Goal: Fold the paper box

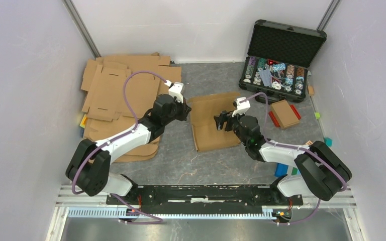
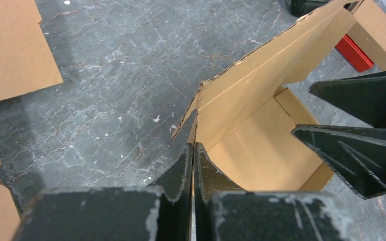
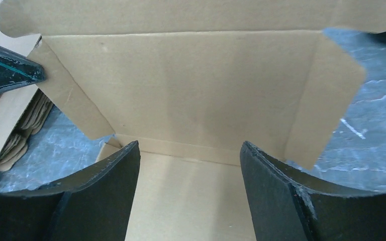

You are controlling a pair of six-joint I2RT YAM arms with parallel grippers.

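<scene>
The paper box [image 1: 207, 131] lies partly folded on the table's middle, brown corrugated cardboard with its back wall raised. My left gripper [image 1: 186, 111] is shut on that wall's left end; in the left wrist view the wall's edge runs down between the closed fingertips of the left gripper [image 2: 193, 149], and the paper box [image 2: 261, 145] opens to the right. My right gripper [image 1: 220, 122] hangs open over the box floor. In the right wrist view the right gripper [image 3: 189, 153] has nothing between its fingers, and the upright wall of the paper box [image 3: 191, 85] stands straight ahead with side flaps angled out.
A pile of flat cardboard blanks [image 1: 120, 88] covers the back left. An open black case of poker chips [image 1: 280, 60] stands at the back right, with a small closed cardboard box [image 1: 285, 113] in front of it. Coloured blocks [image 1: 281, 169] lie near the right arm's base.
</scene>
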